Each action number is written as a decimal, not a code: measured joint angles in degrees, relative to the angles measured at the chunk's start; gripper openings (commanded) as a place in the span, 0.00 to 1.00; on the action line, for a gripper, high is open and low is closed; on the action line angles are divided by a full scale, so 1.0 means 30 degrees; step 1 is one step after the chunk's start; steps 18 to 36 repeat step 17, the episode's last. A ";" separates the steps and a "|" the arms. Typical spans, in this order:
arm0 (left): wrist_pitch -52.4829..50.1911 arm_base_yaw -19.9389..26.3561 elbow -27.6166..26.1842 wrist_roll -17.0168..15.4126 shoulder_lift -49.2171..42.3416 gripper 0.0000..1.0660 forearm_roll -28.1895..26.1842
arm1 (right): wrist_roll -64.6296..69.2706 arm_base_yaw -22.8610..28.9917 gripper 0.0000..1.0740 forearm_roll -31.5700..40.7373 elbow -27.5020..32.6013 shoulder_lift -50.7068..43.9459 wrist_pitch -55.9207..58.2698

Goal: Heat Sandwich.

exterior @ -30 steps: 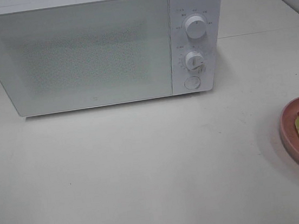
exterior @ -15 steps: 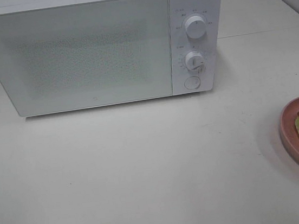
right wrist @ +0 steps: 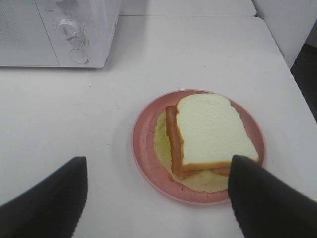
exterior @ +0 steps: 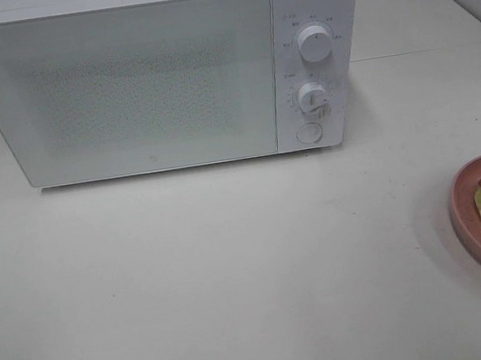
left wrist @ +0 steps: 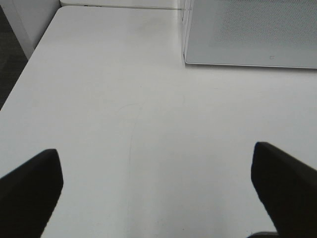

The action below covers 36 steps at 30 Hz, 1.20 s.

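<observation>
Left gripper (left wrist: pixel 156 193) is hovering over bare desk (left wrist: pixel 124 99), jaws spread wide, nothing between them; microwave (left wrist: pixel 250 32) door corner is sitting ahead and off to one side. Right gripper (right wrist: pixel 157 198) is hanging with jaws released too, empty. Sandwich (right wrist: pixel 210 134) is lying on the pink plate (right wrist: pixel 143 144) just ahead of the right jaws, off toward the right-hand finger, long axis running away from them. Right arm is clearly nearer. Microwave door is looking closed.
</observation>
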 measured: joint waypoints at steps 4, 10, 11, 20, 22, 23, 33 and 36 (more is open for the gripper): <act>0.0000 0.0000 0.0000 0.0000 0.0000 0.92 0.0000 | 0.0000 0.0000 0.70 0.0000 0.0000 0.0000 0.0000; 0.0000 0.0000 0.0000 0.0000 0.0000 0.92 0.0000 | 0.0000 0.0000 0.70 0.0000 0.0000 0.0000 0.0000; 0.0000 0.0000 0.0000 0.0000 0.0000 0.92 0.0000 | 0.0000 0.0000 0.70 0.0000 0.0000 0.0000 0.0000; 0.0000 0.0000 0.0000 0.0000 0.0000 0.92 0.0000 | 0.0000 0.0000 0.70 0.0000 0.0000 0.0000 0.0000; 0.0000 0.0000 0.0000 0.0000 0.0000 0.92 0.0000 | 0.0000 0.0000 0.70 0.0000 0.0000 0.0000 0.0000; 0.0000 0.0000 0.0000 0.0000 0.0000 0.92 0.0000 | 0.0000 0.0000 0.70 0.0000 0.0000 0.0000 0.0000; 0.0000 0.0000 0.0000 0.0000 0.0000 0.92 0.0000 | 0.0000 0.0000 0.70 0.0000 0.0000 0.0000 0.0000; 0.0000 0.0000 0.0000 0.0000 0.0000 0.92 0.0000 | 0.0000 0.0000 0.70 0.0000 0.0000 0.0000 0.0000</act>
